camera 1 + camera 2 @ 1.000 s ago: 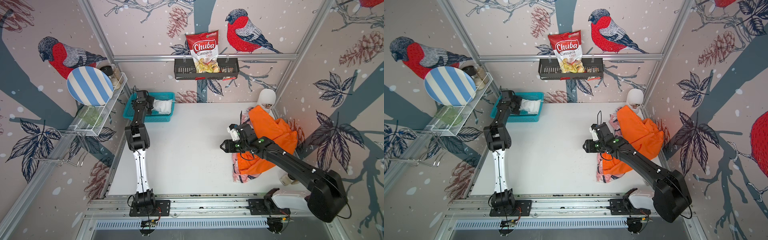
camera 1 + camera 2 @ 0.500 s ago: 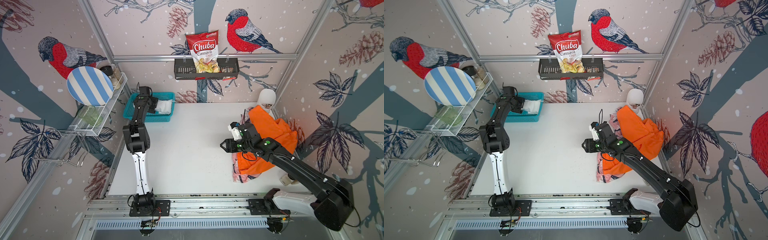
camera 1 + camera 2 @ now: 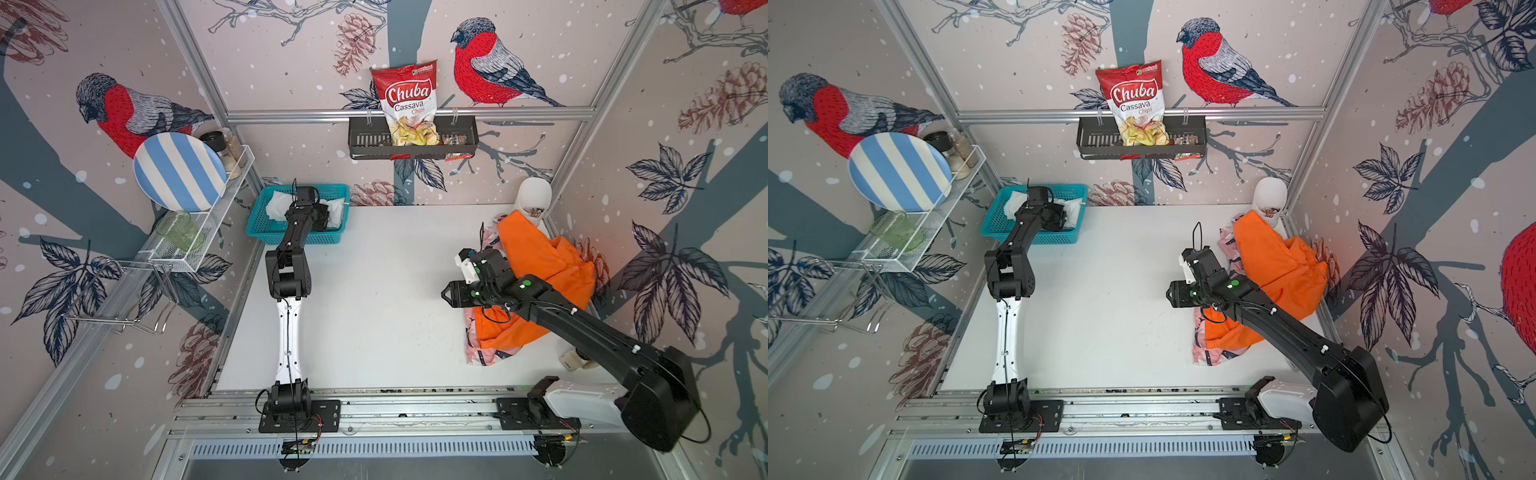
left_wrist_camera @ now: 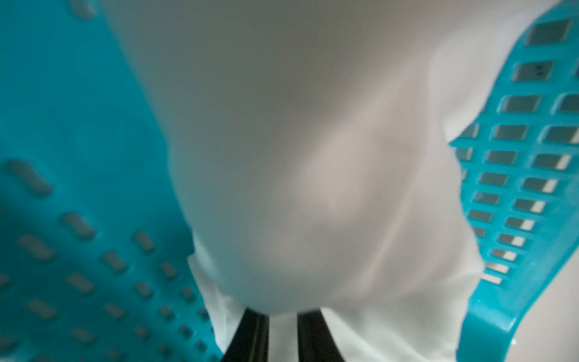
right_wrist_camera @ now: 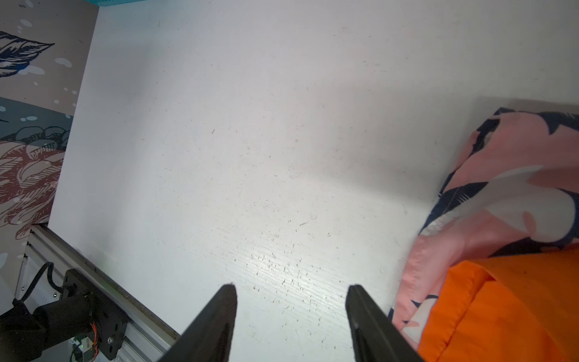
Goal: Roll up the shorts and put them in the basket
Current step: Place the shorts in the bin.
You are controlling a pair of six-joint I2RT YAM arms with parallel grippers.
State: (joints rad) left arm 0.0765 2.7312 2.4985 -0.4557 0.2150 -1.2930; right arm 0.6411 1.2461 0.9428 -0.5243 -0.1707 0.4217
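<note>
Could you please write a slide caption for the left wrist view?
Left gripper pinching a fold of the white shorts lying in the teal basket.

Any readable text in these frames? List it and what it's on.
"Chuba": red-and-white chip bag in the black wall basket.
"Cassava Chips": same bag, under the brand.
Green mark at the bag's top corner: too small to read.
Packets in the basket: too small to read.

One pair of shorts (image 3: 276, 206) lies in the basket (image 3: 266, 235) back left; upper shorts (image 3: 544, 257) overlie lower shorts (image 3: 484, 355) right.
</note>
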